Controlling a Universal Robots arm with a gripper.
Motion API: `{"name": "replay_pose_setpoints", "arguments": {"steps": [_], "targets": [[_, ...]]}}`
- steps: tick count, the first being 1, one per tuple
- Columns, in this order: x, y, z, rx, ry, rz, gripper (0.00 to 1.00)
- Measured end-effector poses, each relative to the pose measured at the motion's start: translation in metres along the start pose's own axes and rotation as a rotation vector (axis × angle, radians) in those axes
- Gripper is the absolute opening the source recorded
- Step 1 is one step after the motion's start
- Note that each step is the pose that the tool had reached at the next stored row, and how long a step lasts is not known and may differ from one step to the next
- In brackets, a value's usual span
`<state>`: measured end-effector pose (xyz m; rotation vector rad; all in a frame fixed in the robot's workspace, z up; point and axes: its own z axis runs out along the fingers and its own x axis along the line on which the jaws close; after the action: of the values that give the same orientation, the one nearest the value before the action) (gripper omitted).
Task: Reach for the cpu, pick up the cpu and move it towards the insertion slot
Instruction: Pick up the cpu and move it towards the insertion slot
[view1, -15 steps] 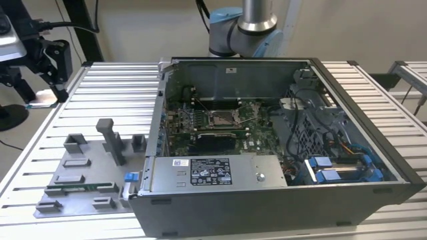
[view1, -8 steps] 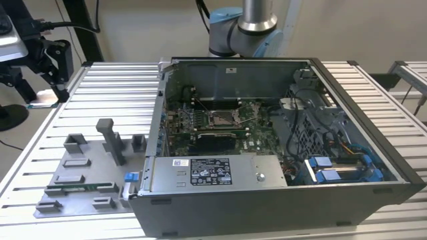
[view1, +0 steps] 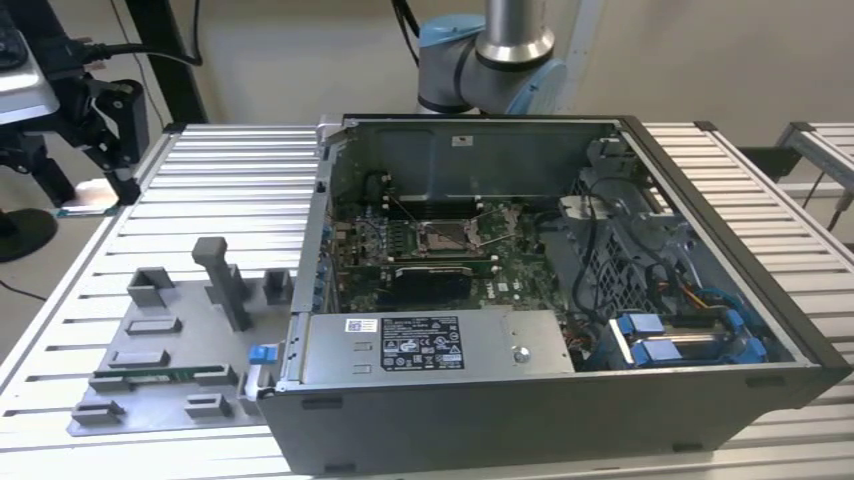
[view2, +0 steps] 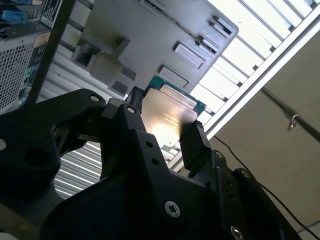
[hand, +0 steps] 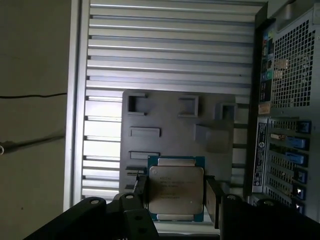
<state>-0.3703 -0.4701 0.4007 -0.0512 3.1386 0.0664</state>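
The cpu (hand: 176, 189) looks thin, light and stiff. I judge it fragile, and slippery on its metal top, so its two opposite edges are the best place to hold it. The fingers (hand: 212, 197) clamp these edges, one on each side, and hold it above the grey tray (hand: 170, 115) on the desk (hand: 165, 45), beside the computer case (hand: 287, 75).

An open computer case (view1: 561, 420) and grey fixture tray (view1: 214, 345) sit on a slatted table (view1: 227, 190).

Computer case (view1: 534, 420) open-topped; insertion slot (view1: 447, 236) unobstructed from above (sunk deep inside). Tall post (view1: 220, 270) rises beside case.
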Motion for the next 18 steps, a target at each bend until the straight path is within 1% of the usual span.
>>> {"name": "replay_pose_setpoints", "arguments": {"steps": [6, 9, 18], "targets": [[-0.0012, 0.0000, 0.0000, 0.0000, 0.0001, 0.000, 0.00], [-0.0044, -0.0002, 0.0000, 0.0001, 0.0001, 0.000, 0.00], [-0.0251, -0.0008, 0.0000, 0.0000, 0.0007, 0.000, 0.00]]}}
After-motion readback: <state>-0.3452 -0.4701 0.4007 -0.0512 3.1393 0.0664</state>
